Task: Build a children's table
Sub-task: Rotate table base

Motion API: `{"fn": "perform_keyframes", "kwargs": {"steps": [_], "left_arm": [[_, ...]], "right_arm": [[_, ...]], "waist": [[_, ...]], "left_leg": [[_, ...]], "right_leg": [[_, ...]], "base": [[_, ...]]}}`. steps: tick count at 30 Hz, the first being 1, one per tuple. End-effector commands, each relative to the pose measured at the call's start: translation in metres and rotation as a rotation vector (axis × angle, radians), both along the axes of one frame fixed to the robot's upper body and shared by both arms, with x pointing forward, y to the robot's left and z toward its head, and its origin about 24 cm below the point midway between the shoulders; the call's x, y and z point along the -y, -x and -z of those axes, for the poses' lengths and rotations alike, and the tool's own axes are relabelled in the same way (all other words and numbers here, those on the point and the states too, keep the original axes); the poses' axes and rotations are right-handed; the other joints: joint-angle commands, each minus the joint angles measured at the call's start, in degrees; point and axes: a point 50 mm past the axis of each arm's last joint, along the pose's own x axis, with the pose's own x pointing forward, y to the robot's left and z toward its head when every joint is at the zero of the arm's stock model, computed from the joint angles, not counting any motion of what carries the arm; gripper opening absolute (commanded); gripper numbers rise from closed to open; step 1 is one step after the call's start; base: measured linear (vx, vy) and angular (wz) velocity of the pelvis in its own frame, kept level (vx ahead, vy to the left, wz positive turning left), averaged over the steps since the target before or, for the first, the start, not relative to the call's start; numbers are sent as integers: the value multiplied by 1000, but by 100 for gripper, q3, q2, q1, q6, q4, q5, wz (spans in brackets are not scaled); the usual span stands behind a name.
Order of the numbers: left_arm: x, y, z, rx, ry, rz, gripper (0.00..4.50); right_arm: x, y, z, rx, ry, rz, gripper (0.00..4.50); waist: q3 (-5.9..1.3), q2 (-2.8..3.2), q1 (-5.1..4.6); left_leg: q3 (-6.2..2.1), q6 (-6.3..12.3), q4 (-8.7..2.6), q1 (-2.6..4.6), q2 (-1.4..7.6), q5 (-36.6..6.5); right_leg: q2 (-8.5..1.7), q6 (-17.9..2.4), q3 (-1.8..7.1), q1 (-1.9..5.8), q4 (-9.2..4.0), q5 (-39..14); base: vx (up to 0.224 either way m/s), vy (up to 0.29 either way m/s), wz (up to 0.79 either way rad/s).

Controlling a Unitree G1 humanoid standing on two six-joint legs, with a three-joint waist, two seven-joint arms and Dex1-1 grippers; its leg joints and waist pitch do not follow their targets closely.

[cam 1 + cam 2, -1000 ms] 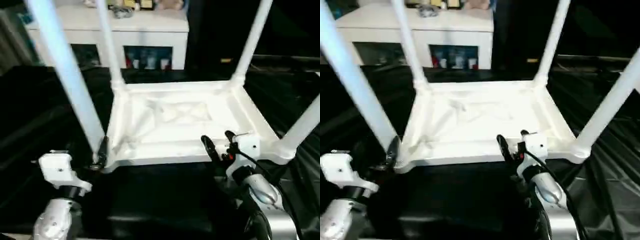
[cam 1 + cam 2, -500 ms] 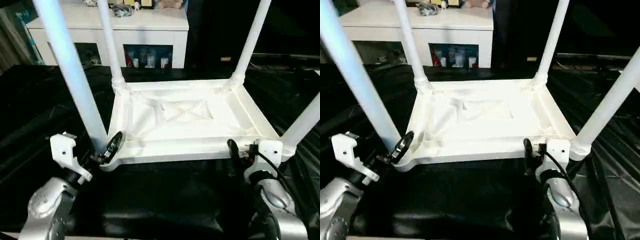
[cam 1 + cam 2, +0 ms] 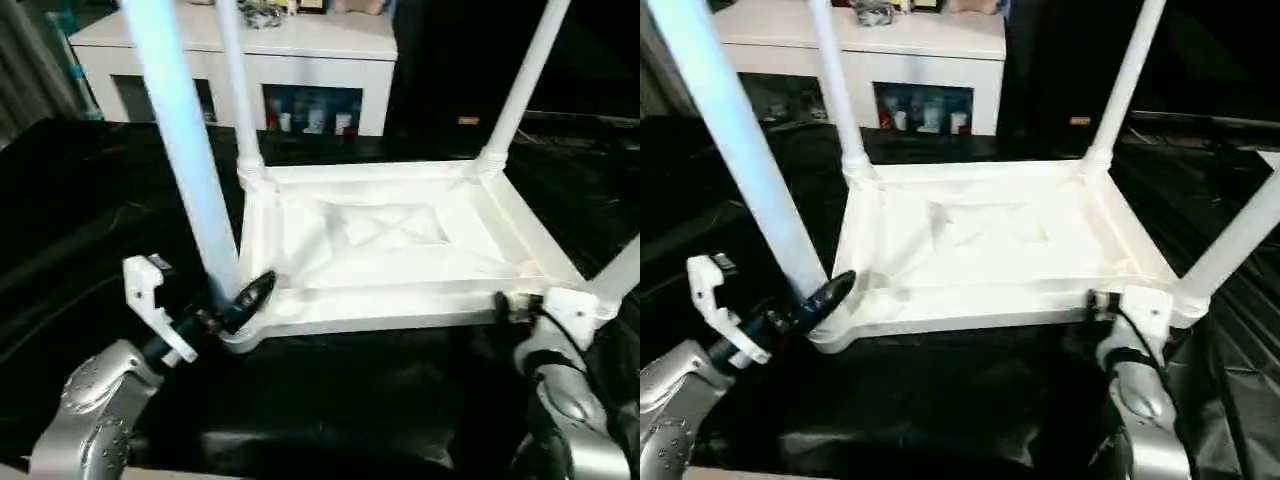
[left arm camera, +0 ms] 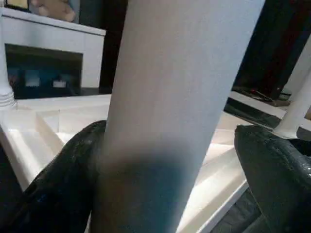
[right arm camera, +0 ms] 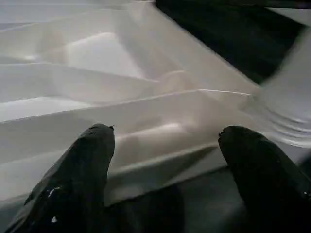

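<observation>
L gripper (image 3: 240,300) jaws wide apart, straddling the near-left leg (image 3: 185,150) of the table just above its corner socket; in L wrist view the leg (image 4: 170,111) sits between the two black fingers (image 4: 63,179), one finger looks to be right against the leg, the other stands off w/ a gap, so not clamped. L forearm (image 3: 95,420) comes up from bottom-left, wrist angled inward toward the table corner, white wrist bracket (image 3: 150,300) sticking up on the outer side. R gripper (image 5: 163,160) jaws also apart, pointing at the near rim of the table top (image 5: 121,121); the rim is ahead of the fingers (image 5: 87,165), can't tell if tips touch it, nothing held between them. In head views R gripper (image 3: 510,307) is at the near-right corner, beside the socket of the near-right leg (image 3: 620,275), R forearm (image 3: 570,420) rising from bottom-right, roughly straight ahead. Table (image 3: 390,240) lies upside down on a black sheet (image 3: 330,400), ribbed underside w/ X pattern facing up, all four legs standing in the corner sockets: far-left leg (image 3: 235,85), far-right leg (image 3: 525,85). White cabinet (image 3: 290,60) w/ glass-front compartments behind the table, small items on top, too blurred to tell what.
</observation>
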Motion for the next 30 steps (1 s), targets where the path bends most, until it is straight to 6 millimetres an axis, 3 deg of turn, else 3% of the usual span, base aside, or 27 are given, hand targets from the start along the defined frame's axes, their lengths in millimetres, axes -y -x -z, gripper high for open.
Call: {"fn": "perform_keyframes", "kwargs": {"steps": [1, 5, 10, 12, 14, 17, 19, 25, 30], "left_arm": [[3, -2, -2, 12, -9, 23, 444], [0, -9, -6, 22, -1, 13, 444], [4, -11, -9, 32, 9, 41, 444], [5, -14, -10, 38, 12, 40, 444], [5, -17, -11, 47, 13, 34, 444], [7, -20, -15, 59, 22, 46, 444], [9, -22, -18, 69, 30, 65, 444], [11, -26, -18, 75, 36, 75, 444], [15, -28, -19, 79, 42, 97, 444]], "right_arm": [[6, 2, -3, 19, 18, 50, 383], [17, 6, -13, 95, 37, 164, 383], [22, 8, 4, -37, 23, 168, 383], [22, 9, 11, -88, 20, 162, 383], [21, 9, 13, -97, 26, 174, 383], [19, 8, 13, -89, 41, 189, 383], [20, 8, 9, -61, 61, 238, 383], [30, 12, -1, -3, 80, 342, 383], [30, 13, 14, -84, 34, 316, 383]], "waist": [[-171, 5, -44], [-201, 23, -40], [-211, 8, -43], [-201, -45, -49], [-183, -14, -29], [-175, -48, -34], [-182, -36, -27], [-210, 8, -40], [-202, -4, -48]], "left_leg": [[-192, -237, -624, 56, 472, -1289], [-178, -178, -587, 49, 447, -948], [-166, -37, -562, 39, 441, -647], [-158, -13, -568, 35, 443, -668], [-155, -55, -591, 69, 454, -856], [-168, -158, -627, 61, 473, -1023], [-153, -194, -621, 84, 466, -1010], [-158, -241, -594, 62, 452, -739], [-154, -182, -588, 57, 449, -772]], "right_leg": [[-495, -683, 332, 66, -493, -648], [-493, -635, 335, 82, -467, -176], [-473, -713, 311, 113, -439, 231], [-471, -725, 309, 117, -451, 155], [-479, -727, 311, 76, -480, -285], [-493, -688, 317, 85, -494, -504], [-491, -675, 324, 54, -500, -484], [-477, -624, 313, 93, -442, 222], [-487, -652, 311, 111, -452, 199]], "base": [[0, 0, 0], [0, 0, 0], [0, 0, 0], [0, 0, 0], [0, 0, 0], [0, 0, 0], [0, 0, 0], [0, 0, 0], [0, 0, 0]]}}
